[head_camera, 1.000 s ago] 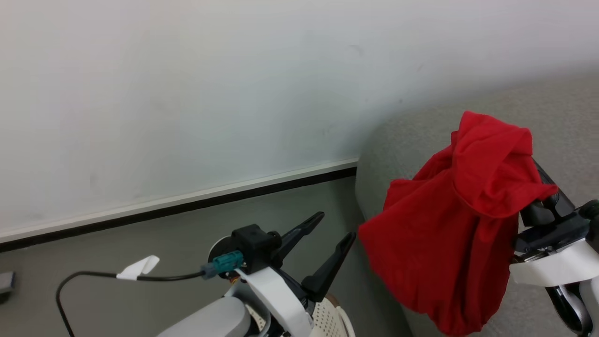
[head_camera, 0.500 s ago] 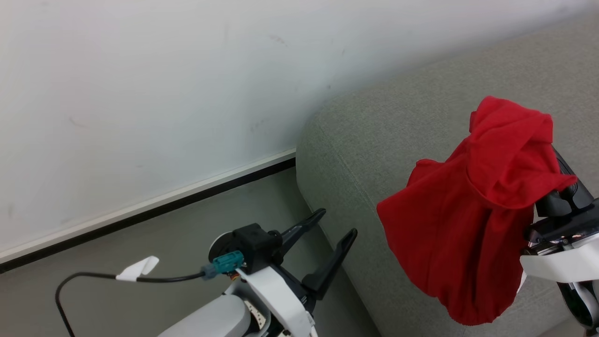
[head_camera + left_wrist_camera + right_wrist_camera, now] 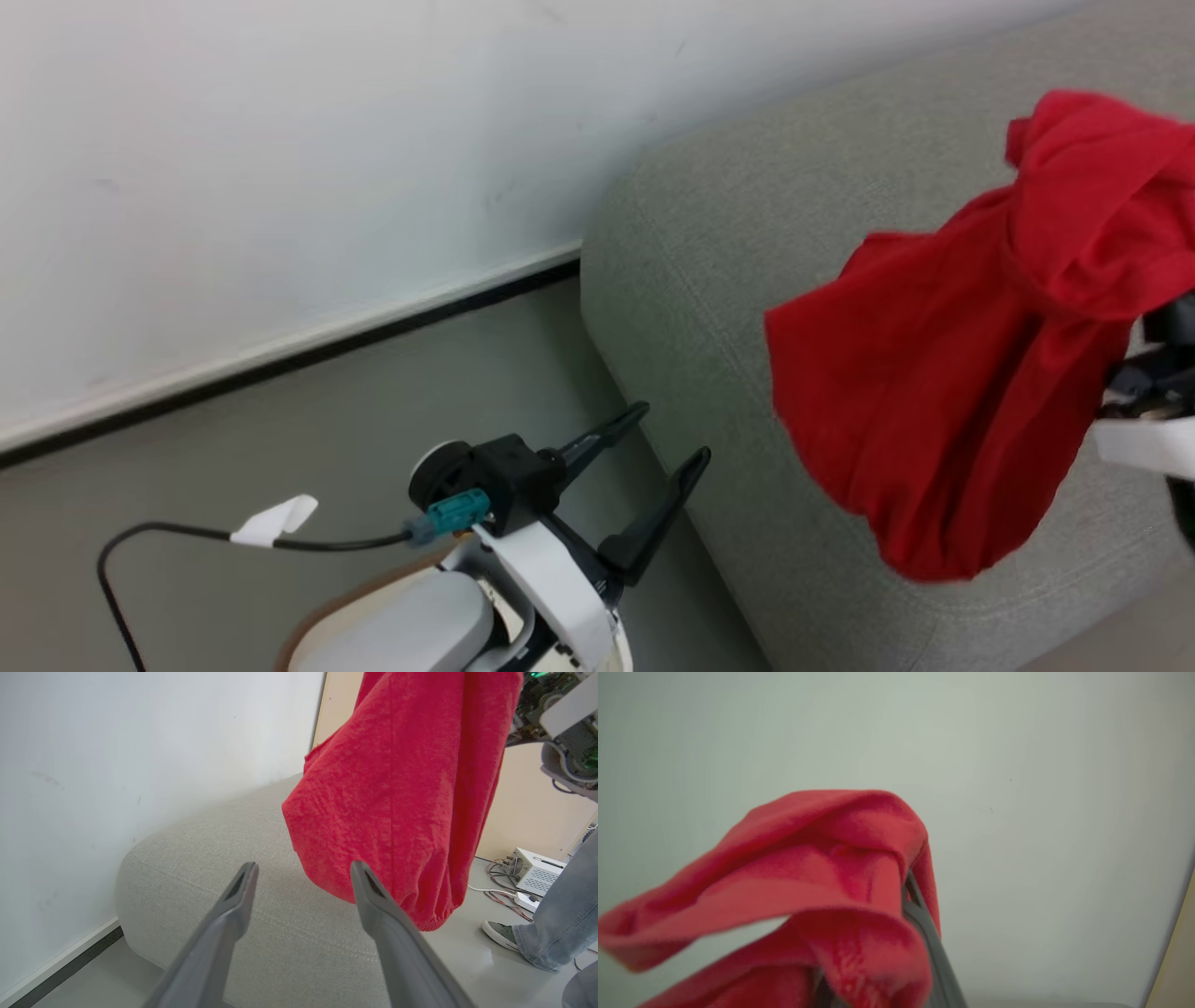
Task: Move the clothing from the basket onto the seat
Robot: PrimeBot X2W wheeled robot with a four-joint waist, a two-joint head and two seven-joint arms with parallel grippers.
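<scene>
One clothing (image 3: 943, 373), one seat (image 3: 747, 233), two left fingers (image 3: 665, 511), and seemingly one basket (image 3: 322, 611).

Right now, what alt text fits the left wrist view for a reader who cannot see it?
The red clothing hangs in the air over the grey seat, beyond the open left gripper. A person's jeans leg and shoe stand on the floor at right.
</scene>
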